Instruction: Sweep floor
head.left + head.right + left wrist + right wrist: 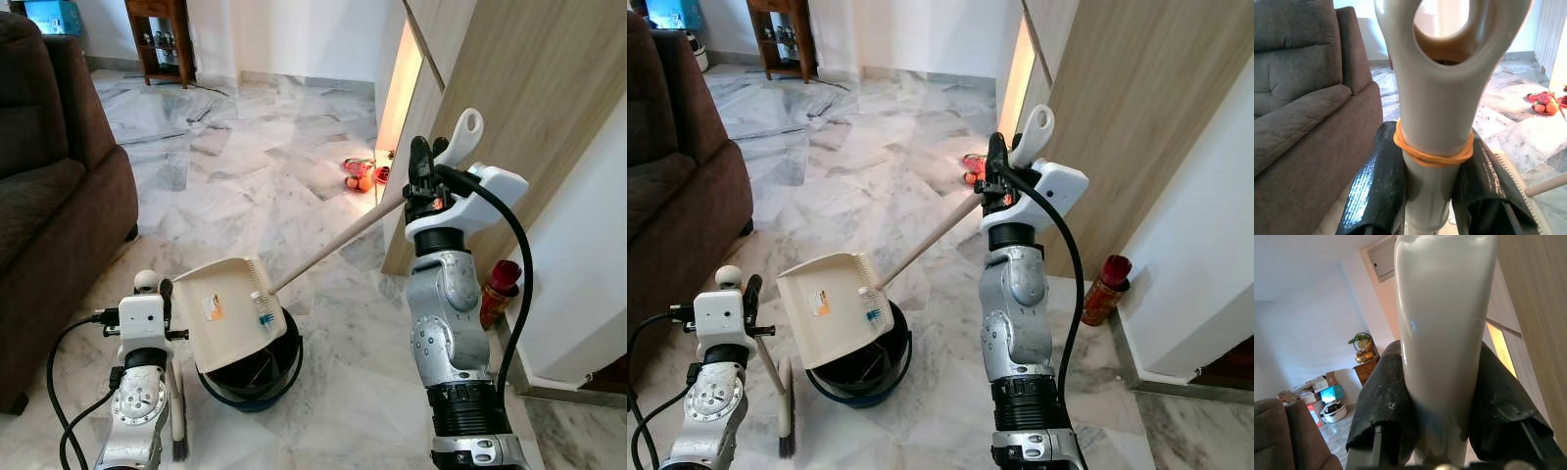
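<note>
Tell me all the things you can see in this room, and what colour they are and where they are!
dustpan: one, cream, tipped over the bin, its long handle held by the right gripper
bin: one, dark with a blue rim, on the floor under the dustpan
bits in the dustpan: a few, clear, blue and orange, on its inner face
broom: one, cream handle with dark bristles, upright in the left gripper
sofa: one, dark brown, on the robot's left
plate of fruit: one, red and orange, on the floor by the wooden wall
red bottle: one, on the floor near the wall
wooden shelf: one, brown, at the far wall
left gripper: black fingers, on the broom handle
right gripper: black fingers, on the dustpan handle
</note>
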You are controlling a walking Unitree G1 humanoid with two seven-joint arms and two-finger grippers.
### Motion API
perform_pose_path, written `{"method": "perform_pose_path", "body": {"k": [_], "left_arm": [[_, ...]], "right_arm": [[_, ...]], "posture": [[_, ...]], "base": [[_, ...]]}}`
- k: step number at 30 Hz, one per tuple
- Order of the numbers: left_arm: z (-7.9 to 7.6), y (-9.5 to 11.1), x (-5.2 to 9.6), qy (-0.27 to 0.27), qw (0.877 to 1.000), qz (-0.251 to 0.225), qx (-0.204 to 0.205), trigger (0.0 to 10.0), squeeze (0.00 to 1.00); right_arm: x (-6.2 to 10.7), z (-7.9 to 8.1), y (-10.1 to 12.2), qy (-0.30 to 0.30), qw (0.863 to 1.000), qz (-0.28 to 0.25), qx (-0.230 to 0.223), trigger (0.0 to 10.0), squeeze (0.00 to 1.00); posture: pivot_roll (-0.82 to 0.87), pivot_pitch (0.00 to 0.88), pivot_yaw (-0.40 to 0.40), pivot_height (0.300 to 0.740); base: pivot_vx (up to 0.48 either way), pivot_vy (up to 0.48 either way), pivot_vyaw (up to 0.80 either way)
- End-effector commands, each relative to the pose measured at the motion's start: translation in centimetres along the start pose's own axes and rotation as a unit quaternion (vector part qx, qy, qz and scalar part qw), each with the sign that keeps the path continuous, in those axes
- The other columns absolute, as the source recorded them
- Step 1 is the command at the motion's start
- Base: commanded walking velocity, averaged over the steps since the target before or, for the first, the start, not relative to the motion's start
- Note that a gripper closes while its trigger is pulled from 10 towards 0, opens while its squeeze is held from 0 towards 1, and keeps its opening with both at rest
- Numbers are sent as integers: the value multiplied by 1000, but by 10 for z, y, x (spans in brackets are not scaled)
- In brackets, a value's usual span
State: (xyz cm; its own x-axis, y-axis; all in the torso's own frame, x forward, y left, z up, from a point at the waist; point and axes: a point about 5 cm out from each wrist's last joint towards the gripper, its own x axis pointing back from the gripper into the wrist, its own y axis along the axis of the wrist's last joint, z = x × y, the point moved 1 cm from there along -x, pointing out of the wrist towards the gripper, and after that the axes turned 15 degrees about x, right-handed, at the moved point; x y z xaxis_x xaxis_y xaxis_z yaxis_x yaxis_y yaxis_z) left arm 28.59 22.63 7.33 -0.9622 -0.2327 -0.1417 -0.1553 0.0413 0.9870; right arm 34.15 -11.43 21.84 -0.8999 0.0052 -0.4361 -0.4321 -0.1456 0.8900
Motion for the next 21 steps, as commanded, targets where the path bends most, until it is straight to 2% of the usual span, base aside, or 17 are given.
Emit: {"method": "perform_pose_path", "body": {"k": [1,21], "left_arm": [[-2,8,-3,-5,1000,-22,0,10000,0],[-2,8,-3,-6,1000,-22,0,10000,0]], "right_arm": [[-7,0,23,-5,998,-52,-16,10000,0],[-7,0,23,-5,998,-53,-15,10000,0]], "posture": [[167,0,-42,740],[166,0,-42,740]], "base": [[0,0,0],[0,0,0]]}}
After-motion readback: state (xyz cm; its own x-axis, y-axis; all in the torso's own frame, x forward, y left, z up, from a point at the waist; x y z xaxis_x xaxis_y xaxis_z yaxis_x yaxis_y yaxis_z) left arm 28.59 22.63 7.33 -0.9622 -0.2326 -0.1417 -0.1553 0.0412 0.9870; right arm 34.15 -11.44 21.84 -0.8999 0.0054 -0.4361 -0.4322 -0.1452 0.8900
